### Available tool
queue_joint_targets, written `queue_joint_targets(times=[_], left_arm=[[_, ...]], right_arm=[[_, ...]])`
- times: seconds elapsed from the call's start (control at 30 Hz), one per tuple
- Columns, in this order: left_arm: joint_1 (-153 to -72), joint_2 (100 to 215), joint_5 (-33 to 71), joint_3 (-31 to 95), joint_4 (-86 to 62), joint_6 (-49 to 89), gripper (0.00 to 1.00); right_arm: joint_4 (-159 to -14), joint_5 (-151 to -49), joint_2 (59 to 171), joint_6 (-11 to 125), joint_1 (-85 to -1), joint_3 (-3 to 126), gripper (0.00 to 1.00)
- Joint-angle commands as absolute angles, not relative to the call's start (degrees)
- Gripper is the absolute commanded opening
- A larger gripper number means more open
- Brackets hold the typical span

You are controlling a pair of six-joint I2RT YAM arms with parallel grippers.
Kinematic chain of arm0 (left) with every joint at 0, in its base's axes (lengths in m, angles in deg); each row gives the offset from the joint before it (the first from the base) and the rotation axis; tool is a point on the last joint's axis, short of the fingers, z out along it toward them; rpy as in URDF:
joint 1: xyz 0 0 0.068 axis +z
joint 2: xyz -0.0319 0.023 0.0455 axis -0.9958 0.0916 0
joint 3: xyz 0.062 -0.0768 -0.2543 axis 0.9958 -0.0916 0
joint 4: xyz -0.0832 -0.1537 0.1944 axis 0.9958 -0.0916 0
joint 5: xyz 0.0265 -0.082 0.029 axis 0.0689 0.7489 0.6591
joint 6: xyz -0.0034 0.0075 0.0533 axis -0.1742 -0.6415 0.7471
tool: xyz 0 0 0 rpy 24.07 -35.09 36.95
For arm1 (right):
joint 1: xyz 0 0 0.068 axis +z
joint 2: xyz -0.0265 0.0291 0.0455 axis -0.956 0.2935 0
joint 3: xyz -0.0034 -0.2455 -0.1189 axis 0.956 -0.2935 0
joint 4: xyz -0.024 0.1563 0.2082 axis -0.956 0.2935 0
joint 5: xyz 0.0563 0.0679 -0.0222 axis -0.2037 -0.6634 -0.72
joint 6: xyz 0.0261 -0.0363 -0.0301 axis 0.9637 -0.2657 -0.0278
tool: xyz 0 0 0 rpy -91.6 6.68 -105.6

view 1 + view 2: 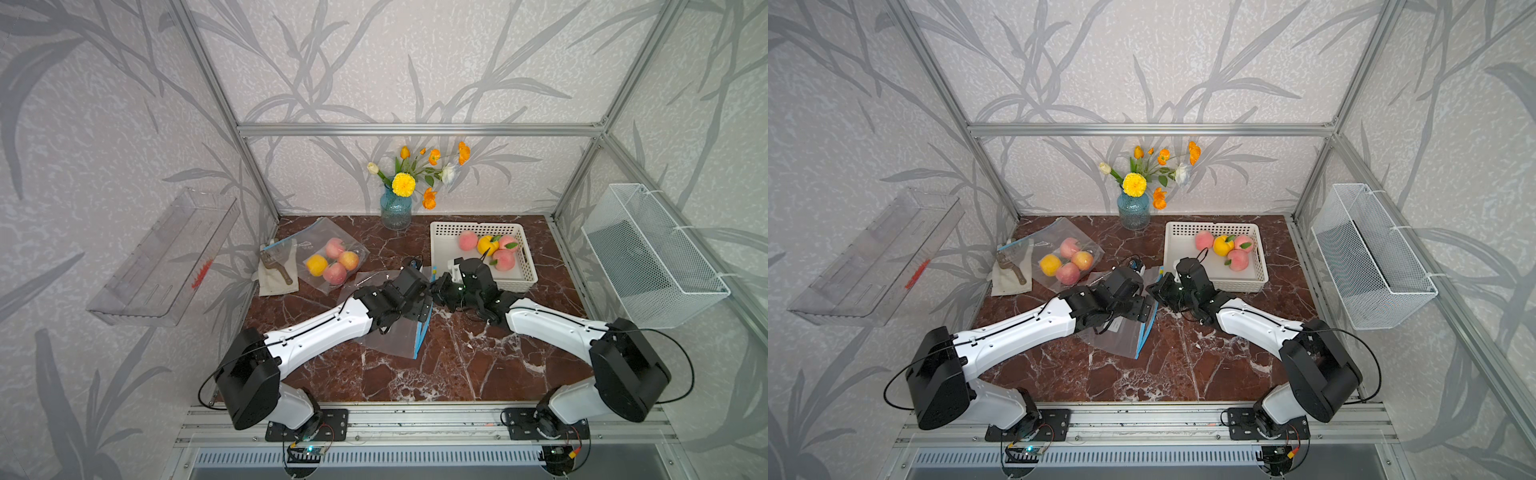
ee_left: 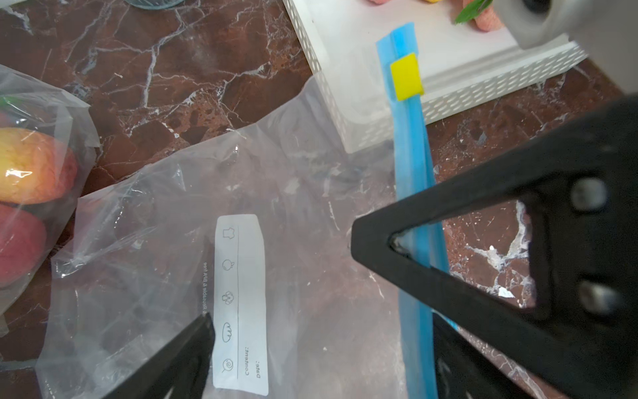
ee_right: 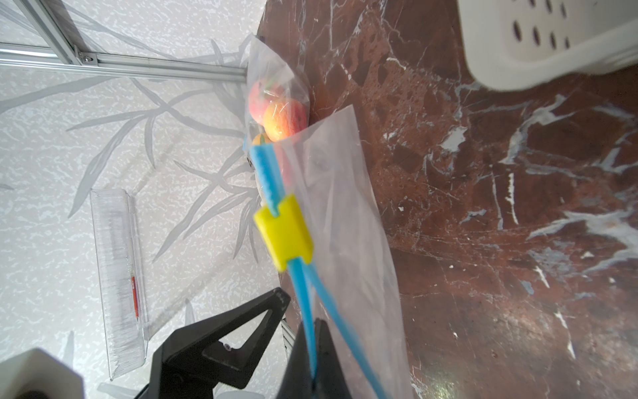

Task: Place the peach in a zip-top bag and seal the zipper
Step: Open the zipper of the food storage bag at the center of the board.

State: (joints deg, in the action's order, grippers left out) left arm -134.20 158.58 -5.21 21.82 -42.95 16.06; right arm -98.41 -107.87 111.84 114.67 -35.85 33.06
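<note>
Right gripper (image 3: 301, 312) pinching zipper strip (image 3: 266, 169), left gripper (image 2: 279, 279) spread over bag (image 2: 155, 224)

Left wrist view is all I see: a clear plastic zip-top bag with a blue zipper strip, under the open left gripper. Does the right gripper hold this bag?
Observer: Yes. The right wrist view shows the right gripper shut on one lip of the blue zipper strip, just past the yellow plastic slider.
Operator: Is the mouth open there?
Observer: Yes, from the slider the two lips part; only one is pinched.
Operator: What fruit is there to pick?
Observer: In both top views the white perforated plastic basket holds three pink peaches and one yellow fruit.
</note>
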Motion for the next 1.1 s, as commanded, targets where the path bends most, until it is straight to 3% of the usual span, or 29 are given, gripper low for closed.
queue_joint_targets(times=[0.0, 0.37, 0.73, 1.07], left_arm=[[-134.36, 159.17, -4.69, 23.70, -46.25, 16.95, 0.90], [-134.40, 156.31, -7.22, 23.40, -46.99, 13.87, 0.72], [-134.36, 156.36, -8.61, 23.83, -47.24, 16.26, 0.68], [-134.40, 157.18, -3.43, 24.42, -47.09, 19.71, 0.36]], right_arm=[[-99.60, -108.68, 112.27, 115.08, -35.60, 34.47, 0.00], [-97.60, -107.57, 112.34, 114.11, -35.67, 34.44, 0.00], [-96.56, -108.24, 113.33, 113.25, -35.32, 35.06, 0.00], [-95.62, -108.66, 113.75, 112.10, -35.32, 35.93, 0.00]])
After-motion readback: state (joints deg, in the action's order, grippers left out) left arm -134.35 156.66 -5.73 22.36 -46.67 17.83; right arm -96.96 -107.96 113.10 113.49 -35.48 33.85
